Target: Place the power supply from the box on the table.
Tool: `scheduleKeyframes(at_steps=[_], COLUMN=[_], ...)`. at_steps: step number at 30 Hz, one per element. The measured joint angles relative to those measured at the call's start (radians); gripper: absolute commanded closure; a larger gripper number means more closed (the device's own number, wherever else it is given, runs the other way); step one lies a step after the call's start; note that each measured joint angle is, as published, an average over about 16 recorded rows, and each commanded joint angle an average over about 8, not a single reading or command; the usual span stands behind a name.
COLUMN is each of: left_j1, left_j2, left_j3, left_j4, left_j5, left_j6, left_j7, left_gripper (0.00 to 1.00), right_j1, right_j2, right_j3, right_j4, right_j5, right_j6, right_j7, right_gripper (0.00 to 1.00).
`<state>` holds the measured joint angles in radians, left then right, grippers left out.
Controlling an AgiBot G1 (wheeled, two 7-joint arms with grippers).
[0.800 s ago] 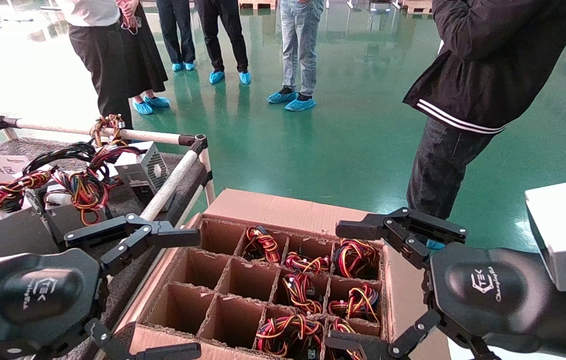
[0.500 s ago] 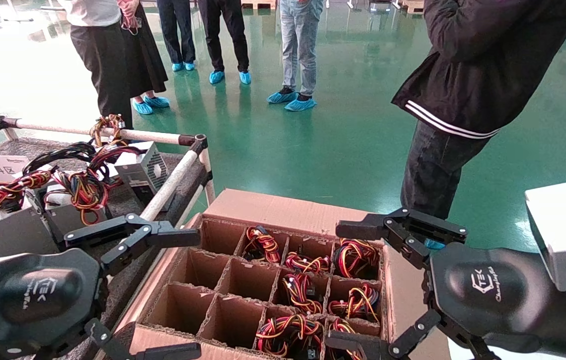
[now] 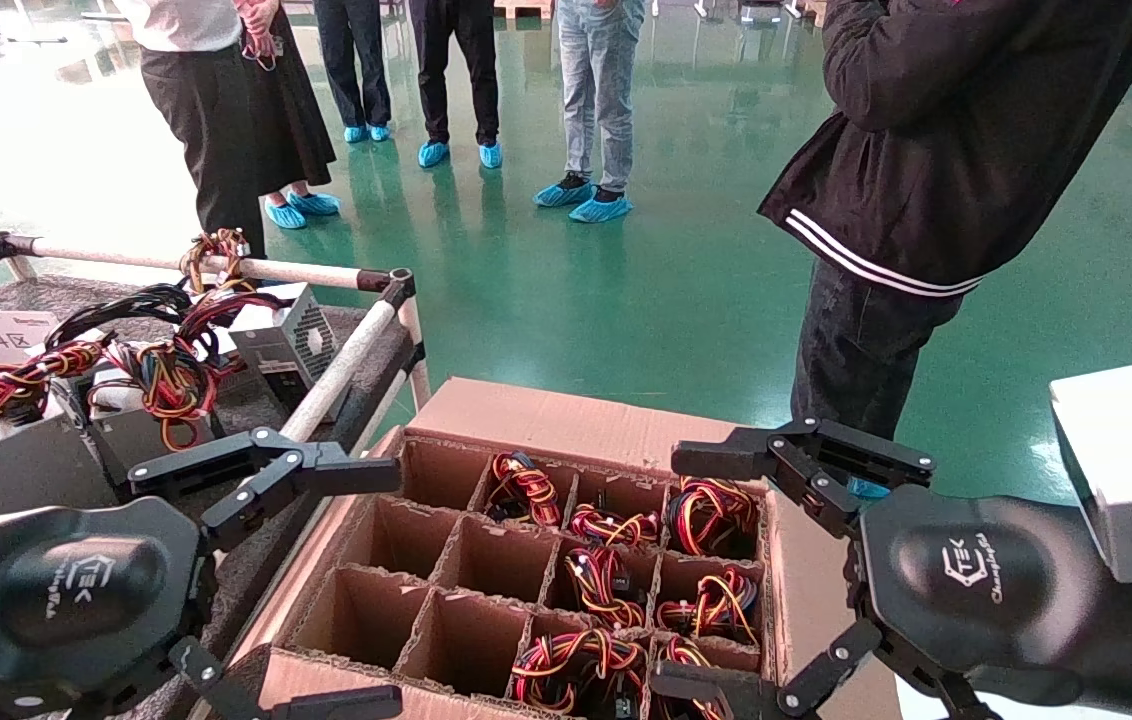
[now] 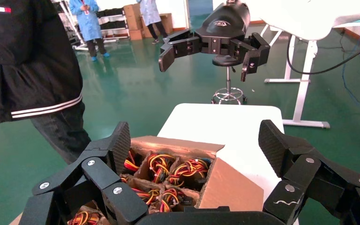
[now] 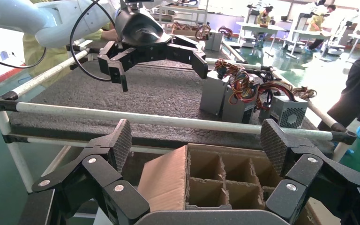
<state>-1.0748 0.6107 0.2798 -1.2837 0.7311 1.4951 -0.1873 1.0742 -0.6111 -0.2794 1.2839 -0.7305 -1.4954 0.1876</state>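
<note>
Brown corrugated box [image 3: 566, 415] with divider grid; striped wire bundles of each power supply [image 3: 711, 515] fill cells toward its right edge. Grey speckled table [image 5: 168, 96], white pipe rails, more grey metal units [image 3: 286, 340] near its far corner. Left gripper [image 3: 326, 585] and right gripper [image 3: 696, 570] splayed wide, grasping nothing, above the box's opposite edges. Dark-jacketed bystander [image 3: 936, 150] beyond.

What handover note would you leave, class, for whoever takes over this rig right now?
Left gripper: open, empty, over the box's left edge by the table rail.
Right gripper: open, empty, over the box's right side.
Box: left cells empty, right cells hold wire bundles.
Table: several power supplies already stand on it.
Left: grasp the next unit from a filled cell and set it on the table.
</note>
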Motion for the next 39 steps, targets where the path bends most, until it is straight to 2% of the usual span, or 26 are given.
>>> scheduleKeyframes(at_steps=[15, 27, 39], left_j1=[-0.043, -0.155, -0.257], left_j2=[-0.016, -0.022, 0.011], left_j3=[0.020, 0.082, 0.170], left_j4=[-0.003, -0.014, -0.026], left_j5=[0.054, 0.190, 0.340], left_j6=[-0.015, -0.060, -0.146], left_j7=[0.034, 0.121, 0.209], left_gripper=[0.00, 0.00, 0.00], right_j1=[0.000, 0.000, 0.000], right_j2=[0.000, 0.000, 0.000], right_j3=[0.000, 0.000, 0.000], right_j4=[0.000, 0.000, 0.000], right_j5=[0.000, 0.000, 0.000], right_j6=[0.000, 0.000, 0.000], right_j7=[0.000, 0.000, 0.000], right_gripper=[1.00, 1.00, 1.00])
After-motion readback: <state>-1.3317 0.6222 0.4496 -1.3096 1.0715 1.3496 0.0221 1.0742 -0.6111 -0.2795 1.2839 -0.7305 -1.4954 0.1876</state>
